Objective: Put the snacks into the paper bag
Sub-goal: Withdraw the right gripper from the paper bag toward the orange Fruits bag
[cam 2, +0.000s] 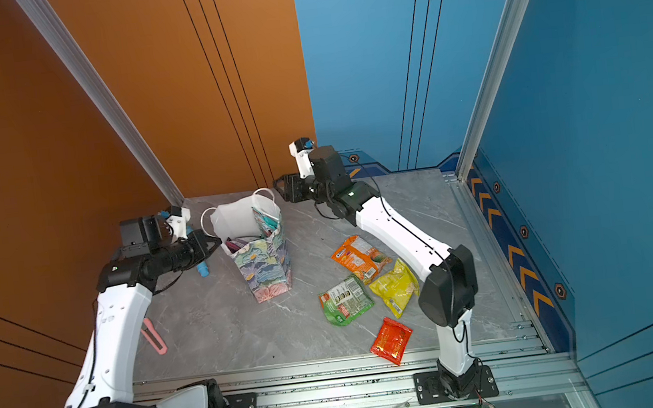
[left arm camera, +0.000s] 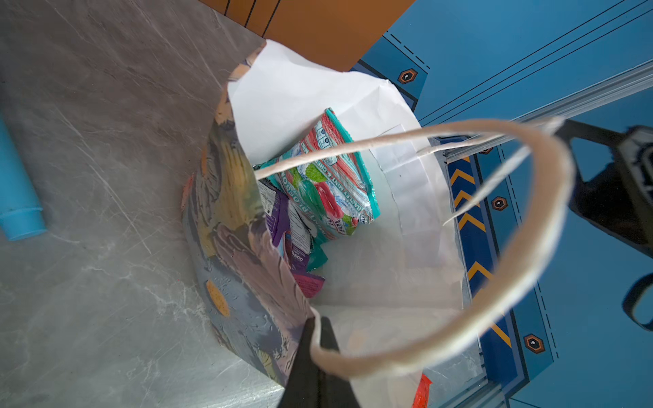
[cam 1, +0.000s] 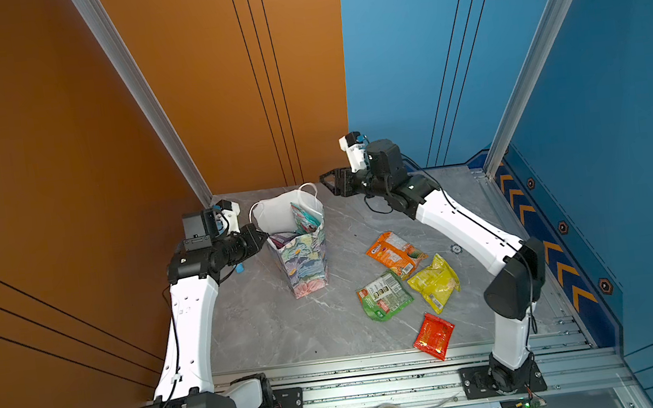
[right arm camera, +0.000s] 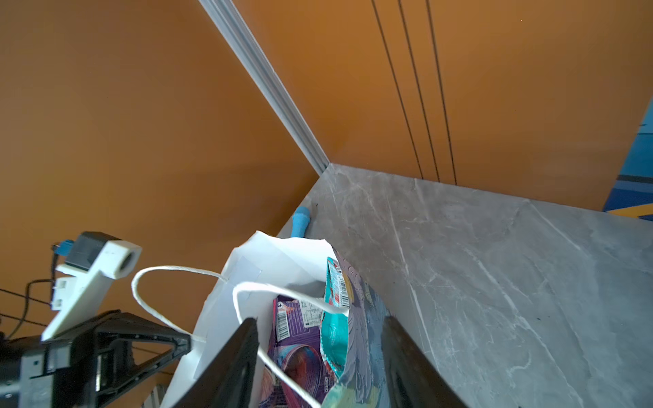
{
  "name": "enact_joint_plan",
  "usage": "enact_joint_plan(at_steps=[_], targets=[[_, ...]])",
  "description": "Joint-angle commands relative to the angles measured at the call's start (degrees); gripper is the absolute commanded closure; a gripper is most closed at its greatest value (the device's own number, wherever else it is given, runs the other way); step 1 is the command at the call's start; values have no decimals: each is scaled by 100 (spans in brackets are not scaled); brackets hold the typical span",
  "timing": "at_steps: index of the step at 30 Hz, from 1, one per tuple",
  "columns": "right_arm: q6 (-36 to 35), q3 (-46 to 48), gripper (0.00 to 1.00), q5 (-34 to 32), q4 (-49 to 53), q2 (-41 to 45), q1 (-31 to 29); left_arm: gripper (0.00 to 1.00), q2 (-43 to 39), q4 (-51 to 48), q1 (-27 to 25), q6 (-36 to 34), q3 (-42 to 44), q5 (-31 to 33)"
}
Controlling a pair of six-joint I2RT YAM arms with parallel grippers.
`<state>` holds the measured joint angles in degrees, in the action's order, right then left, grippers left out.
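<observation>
Closest to my left wrist lens, my left fingers [left arm camera: 305,371] are pinching the rim of the paper bag [cam 1: 307,266], pressed together on the paper right beside a cord handle [left arm camera: 353,148]. My right fingers [right arm camera: 226,367] are hovering spread and empty by the bag's mouth.

A teal packet [left arm camera: 328,176] and a purple packet [right arm camera: 296,328] are sitting inside. An orange packet [cam 1: 395,253], a yellow packet [cam 1: 436,282], a green packet [cam 1: 383,299] and a red packet [cam 1: 434,335] are lying on the worktop [cam 1: 289,335], well apart from the bag.

I am judging the cord to be the main hazard. One loop is crossing in front of a right finger, so pulling away could hook it, tipping the bag or tearing the rim from my pinch. The teal packet is standing tall and may be blocking later drops.
</observation>
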<state>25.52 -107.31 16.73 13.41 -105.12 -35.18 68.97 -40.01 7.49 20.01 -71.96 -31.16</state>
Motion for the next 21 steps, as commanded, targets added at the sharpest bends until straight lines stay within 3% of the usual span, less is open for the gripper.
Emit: enact_joint_plan(at_steps=[1,11,21], targets=[[39,882,39,-463,-210,600,149,100,-85,164,-1,12,-11,-181],[343,3582,32,-1360,199,2111,652,100,-86,178,-10,12,13,-173],[251,4309,31,-1311,791,1731,1289,100,-143,178,-7,12,77,-169]])
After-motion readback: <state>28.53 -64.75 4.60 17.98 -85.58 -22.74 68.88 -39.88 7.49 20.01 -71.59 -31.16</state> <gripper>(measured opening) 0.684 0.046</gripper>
